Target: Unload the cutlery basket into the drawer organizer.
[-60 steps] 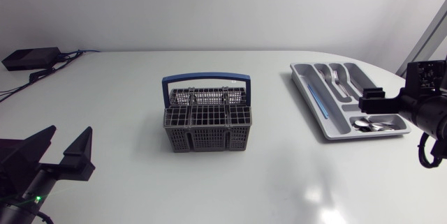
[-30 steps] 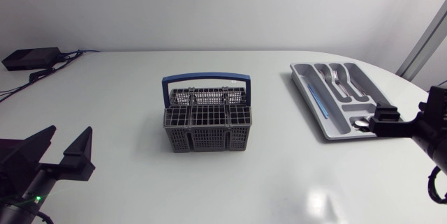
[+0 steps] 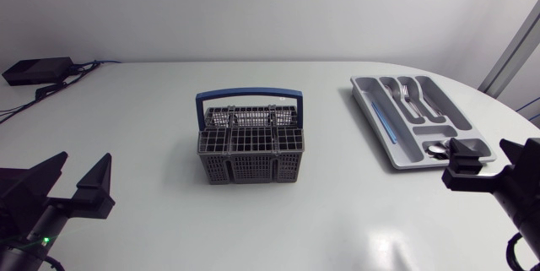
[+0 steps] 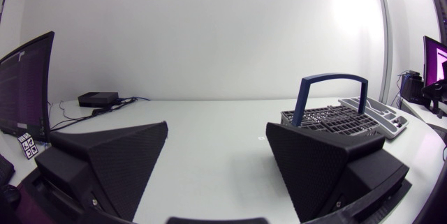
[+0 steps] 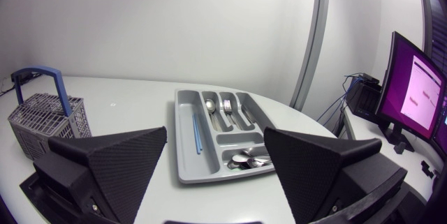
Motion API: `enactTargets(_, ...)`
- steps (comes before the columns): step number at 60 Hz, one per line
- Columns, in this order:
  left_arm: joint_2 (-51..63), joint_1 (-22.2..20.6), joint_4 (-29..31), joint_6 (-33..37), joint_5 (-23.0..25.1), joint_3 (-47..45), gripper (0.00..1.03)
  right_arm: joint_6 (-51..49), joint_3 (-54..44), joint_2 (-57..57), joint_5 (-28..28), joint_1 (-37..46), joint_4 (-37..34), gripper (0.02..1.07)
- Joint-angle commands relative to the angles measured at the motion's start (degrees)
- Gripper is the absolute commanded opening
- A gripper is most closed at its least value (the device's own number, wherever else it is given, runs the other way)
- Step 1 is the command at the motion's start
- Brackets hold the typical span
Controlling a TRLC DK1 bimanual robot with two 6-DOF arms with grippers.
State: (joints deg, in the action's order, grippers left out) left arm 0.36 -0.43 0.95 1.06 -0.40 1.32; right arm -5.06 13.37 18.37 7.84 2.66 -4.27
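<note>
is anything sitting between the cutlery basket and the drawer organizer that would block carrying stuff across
Nothing visible does. Only a bare stretch of table lies between the cutlery basket and the drawer organizer. The two stand well apart, with no other object in that gap.

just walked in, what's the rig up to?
Nothing is held right now. The grey plastic cutlery basket with a blue handle sits mid-table, no cutlery showing above its grid. The grey plastic drawer organizer holds forks, spoons and two thin blue sticks. The right end effector is open and empty by the organizer's near end; the left end effector is open, well clear of the basket.
</note>
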Motion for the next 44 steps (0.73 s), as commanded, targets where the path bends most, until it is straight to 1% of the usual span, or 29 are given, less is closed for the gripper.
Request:
enactTargets(1,-0.36,0.43,-0.95,-1.06,0.4,-1.32,0.99,1.94,-2.7,-2.55,-0.92,-0.66,1.4,1.02)
enactTargets(30,-0.36,0.43,-0.95,-1.06,0.4,-1.32,0.99,5.06,-13.37,-18.37,-7.84,-2.66,4.27,1.02)
enactTargets(44,-0.36,0.43,-0.95,-1.06,0.4,-1.32,0.99,5.06,-13.37,-18.37,-7.84,-2.66,4.27,1.02)
